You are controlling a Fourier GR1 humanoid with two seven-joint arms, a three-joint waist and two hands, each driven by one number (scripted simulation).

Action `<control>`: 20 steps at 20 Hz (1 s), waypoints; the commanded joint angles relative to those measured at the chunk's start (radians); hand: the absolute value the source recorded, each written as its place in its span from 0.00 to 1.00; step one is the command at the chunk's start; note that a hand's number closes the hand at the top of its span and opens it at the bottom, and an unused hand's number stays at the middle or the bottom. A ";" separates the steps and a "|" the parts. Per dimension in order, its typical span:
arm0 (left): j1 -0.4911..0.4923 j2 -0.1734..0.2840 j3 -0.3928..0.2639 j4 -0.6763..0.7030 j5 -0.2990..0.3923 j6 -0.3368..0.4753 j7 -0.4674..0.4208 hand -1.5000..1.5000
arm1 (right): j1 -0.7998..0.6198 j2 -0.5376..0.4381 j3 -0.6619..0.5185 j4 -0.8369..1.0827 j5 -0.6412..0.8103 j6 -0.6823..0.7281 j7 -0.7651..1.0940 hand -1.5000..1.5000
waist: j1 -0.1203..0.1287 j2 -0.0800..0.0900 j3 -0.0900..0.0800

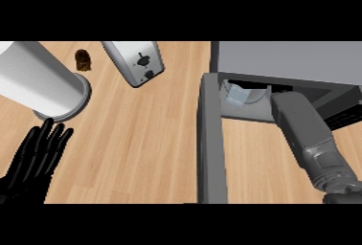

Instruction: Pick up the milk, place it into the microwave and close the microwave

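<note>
Right hand: out of sight inside the microwave (283, 57); my forearm (311, 139) hides it, finger state unknown.
Milk (237, 97): just left of my forearm, inside the cavity.
Door (210, 143): open, left of the forearm.
Left hand (35, 158): resting open, far left.
Risk: withdrawing may tip the milk.

The microwave (283, 57) sits at the right of the surface (148, 143), milk (237, 95) inside it, its door (210, 143) open; toaster (136, 61) to its left
</note>
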 commanded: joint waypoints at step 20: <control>-0.109 0.022 -0.205 0.208 -0.151 -0.082 -0.026 1.00 | 0.200 0.079 -0.049 0.084 -0.079 0.280 -0.320 0.00 | -0.114 -0.044 -0.004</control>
